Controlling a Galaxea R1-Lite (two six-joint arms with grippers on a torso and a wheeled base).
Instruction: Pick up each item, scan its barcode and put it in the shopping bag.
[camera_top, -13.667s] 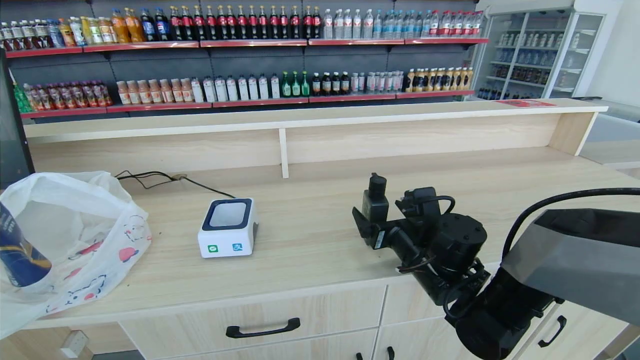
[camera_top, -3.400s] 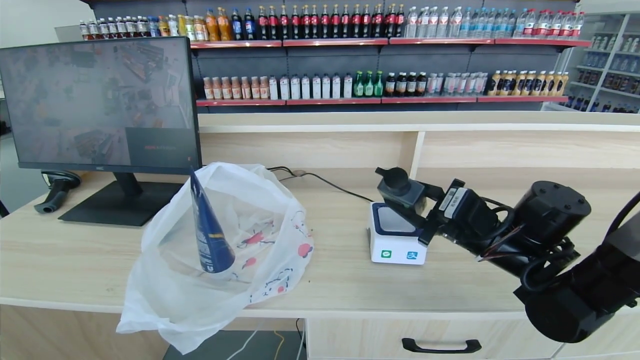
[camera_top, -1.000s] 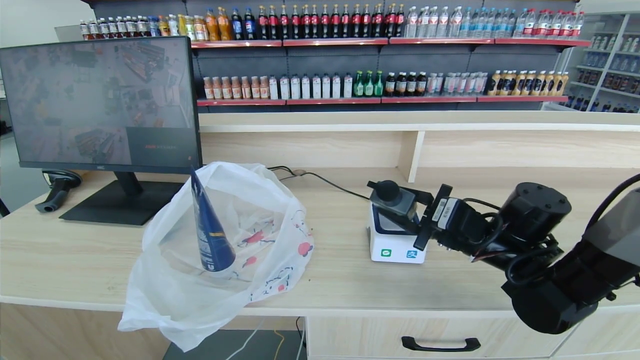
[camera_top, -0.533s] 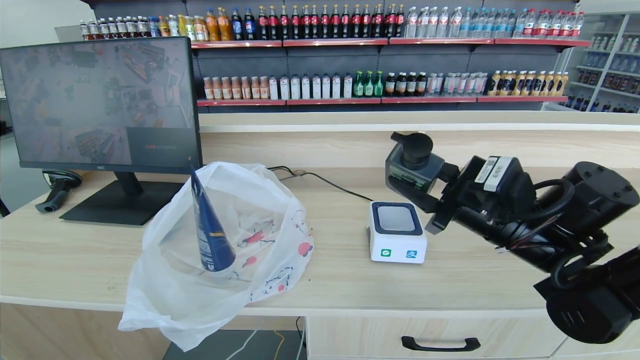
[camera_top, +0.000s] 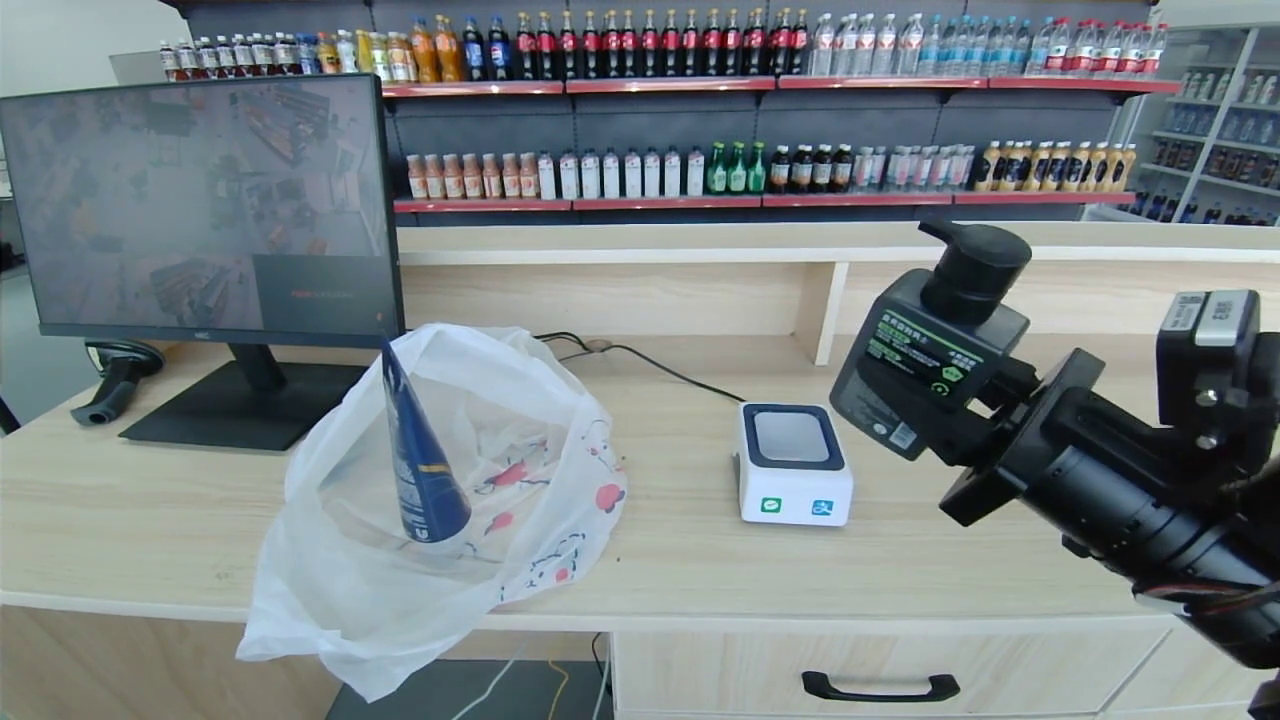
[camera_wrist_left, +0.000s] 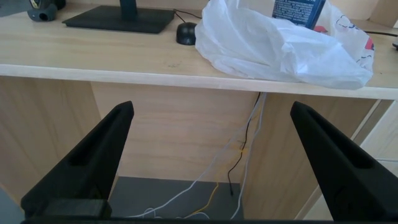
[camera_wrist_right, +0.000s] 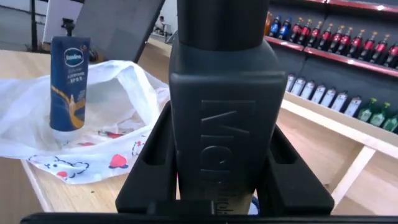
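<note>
My right gripper (camera_top: 985, 420) is shut on a dark grey pump bottle (camera_top: 925, 365), holding it tilted in the air above and right of the white scanner (camera_top: 793, 470). The bottle's green-printed label faces the head view. In the right wrist view the bottle (camera_wrist_right: 221, 118) sits between the fingers (camera_wrist_right: 155, 149). A white plastic shopping bag (camera_top: 450, 540) lies open on the counter left of the scanner, with a blue tube (camera_top: 420, 470) standing inside it. My left gripper (camera_wrist_left: 211, 155) hangs open in front of the counter's front edge.
A monitor (camera_top: 200, 210) stands at the back left with a handheld scanner (camera_top: 115, 380) beside it. A black cable (camera_top: 640, 365) runs behind the bag to the scanner. A raised wooden ledge (camera_top: 800, 245) borders the counter's far side. Drawers with a black handle (camera_top: 880, 688) are below.
My right arm has moved the pump bottle away from the scanner and drawn it back to the right, nearer the head camera. The bag and tube have not moved.
</note>
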